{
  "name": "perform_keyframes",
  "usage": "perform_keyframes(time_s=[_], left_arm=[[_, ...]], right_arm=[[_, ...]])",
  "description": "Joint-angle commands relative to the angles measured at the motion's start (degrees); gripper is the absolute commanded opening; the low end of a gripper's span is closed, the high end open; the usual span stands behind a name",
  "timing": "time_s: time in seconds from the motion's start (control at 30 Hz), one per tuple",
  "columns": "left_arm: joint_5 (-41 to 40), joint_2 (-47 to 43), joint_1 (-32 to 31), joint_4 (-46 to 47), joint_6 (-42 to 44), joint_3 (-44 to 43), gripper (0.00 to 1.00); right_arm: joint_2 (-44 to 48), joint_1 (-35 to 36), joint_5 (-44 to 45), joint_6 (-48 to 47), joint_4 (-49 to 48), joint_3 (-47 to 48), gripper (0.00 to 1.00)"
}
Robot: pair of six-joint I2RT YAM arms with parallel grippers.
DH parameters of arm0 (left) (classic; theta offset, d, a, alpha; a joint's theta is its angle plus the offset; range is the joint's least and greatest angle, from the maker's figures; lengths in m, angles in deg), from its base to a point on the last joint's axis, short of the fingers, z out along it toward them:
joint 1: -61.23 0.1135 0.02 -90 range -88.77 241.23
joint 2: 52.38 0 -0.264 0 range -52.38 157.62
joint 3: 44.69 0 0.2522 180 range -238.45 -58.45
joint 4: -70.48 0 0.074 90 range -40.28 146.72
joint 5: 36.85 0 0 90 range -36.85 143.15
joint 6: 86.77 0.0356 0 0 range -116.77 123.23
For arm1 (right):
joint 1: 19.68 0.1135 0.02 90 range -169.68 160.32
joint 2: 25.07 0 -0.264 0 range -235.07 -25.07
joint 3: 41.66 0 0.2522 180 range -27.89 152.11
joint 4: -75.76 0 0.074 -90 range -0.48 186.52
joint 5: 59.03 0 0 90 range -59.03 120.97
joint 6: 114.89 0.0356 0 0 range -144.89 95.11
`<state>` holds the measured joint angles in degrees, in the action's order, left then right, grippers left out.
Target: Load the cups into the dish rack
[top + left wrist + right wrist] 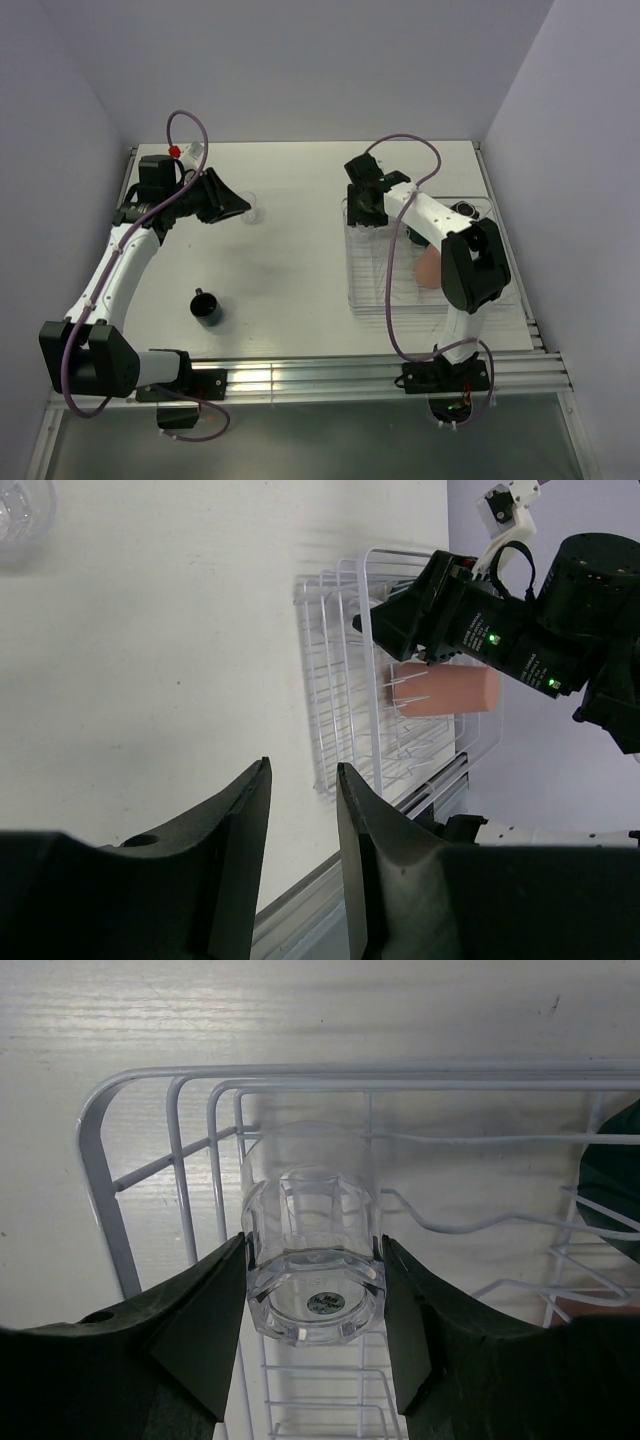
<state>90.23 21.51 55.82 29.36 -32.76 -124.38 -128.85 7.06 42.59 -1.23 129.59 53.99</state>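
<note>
Black mug [207,308] first: one, glossy, round, small handle, upright on the white table [300,270], well apart from all else.

Then the left gripper [302,768]: two matte black wedge-shaped fingers [235,840], parted, nothing between them but bare table; grips nothing.

Just past its tips in the top view, one loose glass tumbler [250,209]: clear, round, standing on the table. Touching the fingers or not, cannot tell.

Farther right, the right gripper [312,1250], again two black fingers [190,1330], closed on the sides of a second clear glass, the held glass tumbler [312,1295]: thick faceted base turned to the wrist camera, smooth wall beyond. Hangs at the far left corner of the dish rack [380,305], inside the rounded wire end. Resting on the wires or clear of them, cannot tell.

One rack only: rectangular see-through tray, thin white wire bars and upright prongs.

Among those prongs, one salmon cup [428,268]: smooth, matte, no handle, standing upside down, partly behind the right arm.

At the right wrist view's right edge, one dark green rounded shape [612,1175], cut off, not nameable.

Last, at the rack's far right corner, one dark cup [464,209] with a pale inside, small and partly hidden.
</note>
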Motion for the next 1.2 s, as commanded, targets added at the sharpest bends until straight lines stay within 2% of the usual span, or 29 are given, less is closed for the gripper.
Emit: perform_keyframes(time_s=[0.0,0.2,0.3,0.33,0.4,0.53,0.6,0.73,0.83,1.0,1.17], left_arm=[[-0.17,0.2,0.22,0.99,1.27,-0.95,0.38],[-0.34,0.47,0.22,0.72,1.36,-0.78,0.38],[-0.34,0.47,0.22,0.81,1.36,-0.69,0.38],[-0.34,0.56,0.22,0.81,1.45,-0.6,0.38],[-0.34,0.56,0.22,0.9,1.36,-0.51,0.38],[-0.34,0.82,0.22,0.81,1.36,-0.34,0.38],[-0.34,0.82,0.22,0.81,1.36,-0.34,0.38],[-0.6,0.82,0.22,0.55,1.53,-0.25,0.38],[-0.87,0.82,0.22,0.46,1.71,-0.08,0.38],[-1.48,0.91,0.22,0.02,1.89,-0.07,0.38],[-7.61,1.17,0.22,-1.65,2.06,-1.04,0.38]], right_arm=[[-1.41,0.33,2.0,-0.9,1.14,3.54,0.02],[-3.35,0.42,2.53,-0.63,1.5,4.42,0.11],[-3.88,0.42,3.15,-0.63,1.67,4.6,0.25],[-3.97,0.42,3.24,-0.55,1.67,4.6,0.34],[-4.05,0.42,3.32,-0.54,1.59,4.51,0.41],[-4.49,0.42,3.41,-0.54,1.5,4.68,0.61],[-4.76,0.5,3.24,-0.63,1.5,4.86,0.67],[-5.28,0.68,3.15,-0.72,1.5,5.12,0.76],[-5.29,0.86,3.15,-0.63,1.5,5.3,0.78],[-4.06,1.12,3.67,-0.28,2.02,5.3,0.79],[-0.9,1.56,4.64,-0.11,3.34,5.56,0.79]])
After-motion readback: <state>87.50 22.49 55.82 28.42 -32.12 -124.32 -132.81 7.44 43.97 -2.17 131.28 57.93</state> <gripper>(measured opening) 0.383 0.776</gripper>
